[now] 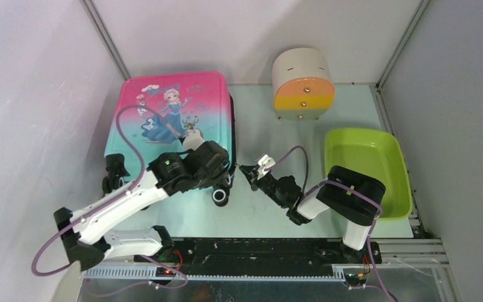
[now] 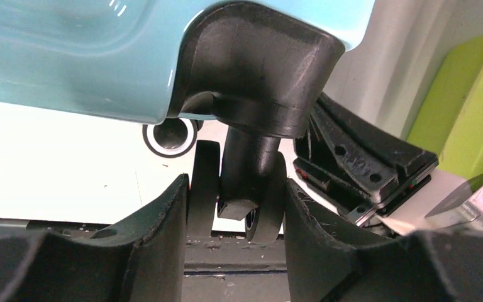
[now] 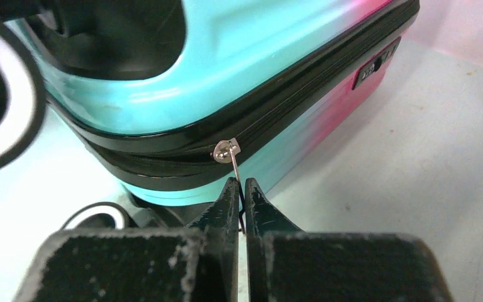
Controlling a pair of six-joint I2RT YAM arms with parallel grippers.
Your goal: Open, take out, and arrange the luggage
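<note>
The luggage [image 1: 170, 107] lies flat at the left of the table, pink fading to teal, print side up, its black zipper band still closed [image 3: 258, 107]. My left gripper [image 1: 225, 170] is at its near right corner. In the left wrist view, the left gripper [image 2: 236, 195] has its fingers pressed against both sides of a black twin wheel [image 2: 270, 207] under the corner housing. My right gripper [image 1: 246, 170] is just right of that corner. In its wrist view the right gripper [image 3: 241, 189] is shut on the thin metal zipper pull [image 3: 233, 165].
A lime-green tray [image 1: 402, 176] stands at the right. A beige cylinder with an orange-yellow face [image 1: 302, 85] stands at the back. Another suitcase wheel [image 1: 220, 197] sticks out toward the near edge. Grey walls enclose the table.
</note>
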